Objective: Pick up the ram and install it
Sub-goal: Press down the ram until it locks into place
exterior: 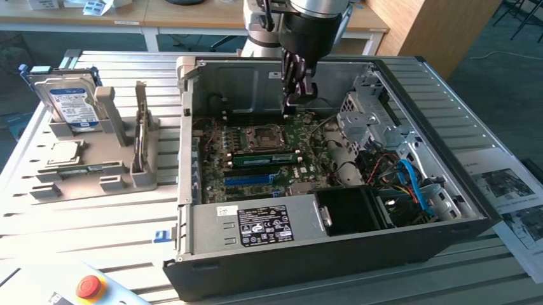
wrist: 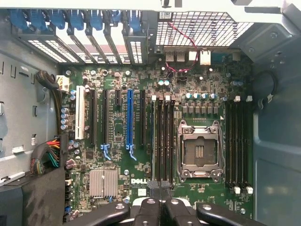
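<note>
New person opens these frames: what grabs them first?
The open PC case in the middle of the exterior view, with the arm's shut gripper hanging inside above the motherboard. On the board a green ram stick sits beside the empty CPU socket. At the exterior view's left, a hard drive stands upright in a grey fixture.

My gripper (exterior: 296,105) hangs inside the case (exterior: 339,262), above the motherboard (exterior: 293,176). The fixture (exterior: 127,182) carrying the hard drive (exterior: 72,105) stands outside the case, at the exterior view's left.
</note>
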You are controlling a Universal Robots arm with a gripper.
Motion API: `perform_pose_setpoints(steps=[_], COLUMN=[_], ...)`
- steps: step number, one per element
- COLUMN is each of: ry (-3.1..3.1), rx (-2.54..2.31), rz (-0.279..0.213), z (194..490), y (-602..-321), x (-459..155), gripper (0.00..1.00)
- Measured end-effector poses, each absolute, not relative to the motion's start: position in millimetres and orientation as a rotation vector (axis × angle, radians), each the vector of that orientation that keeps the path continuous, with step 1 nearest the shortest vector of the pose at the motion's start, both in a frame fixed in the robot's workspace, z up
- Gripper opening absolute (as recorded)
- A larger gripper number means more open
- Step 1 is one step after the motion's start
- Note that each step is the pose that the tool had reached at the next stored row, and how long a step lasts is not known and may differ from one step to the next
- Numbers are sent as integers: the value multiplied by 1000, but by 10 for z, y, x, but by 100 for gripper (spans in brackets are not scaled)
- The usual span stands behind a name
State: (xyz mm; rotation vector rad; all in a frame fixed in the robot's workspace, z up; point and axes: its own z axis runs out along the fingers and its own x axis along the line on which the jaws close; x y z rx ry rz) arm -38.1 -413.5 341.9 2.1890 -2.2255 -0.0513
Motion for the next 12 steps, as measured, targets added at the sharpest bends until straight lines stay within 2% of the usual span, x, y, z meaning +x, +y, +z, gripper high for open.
perform_pose_setpoints(steps=[12], ry=[-2225], rx=[2189], rz=[-51], z=[3419], y=[-4135], x=[-368], gripper=[10])
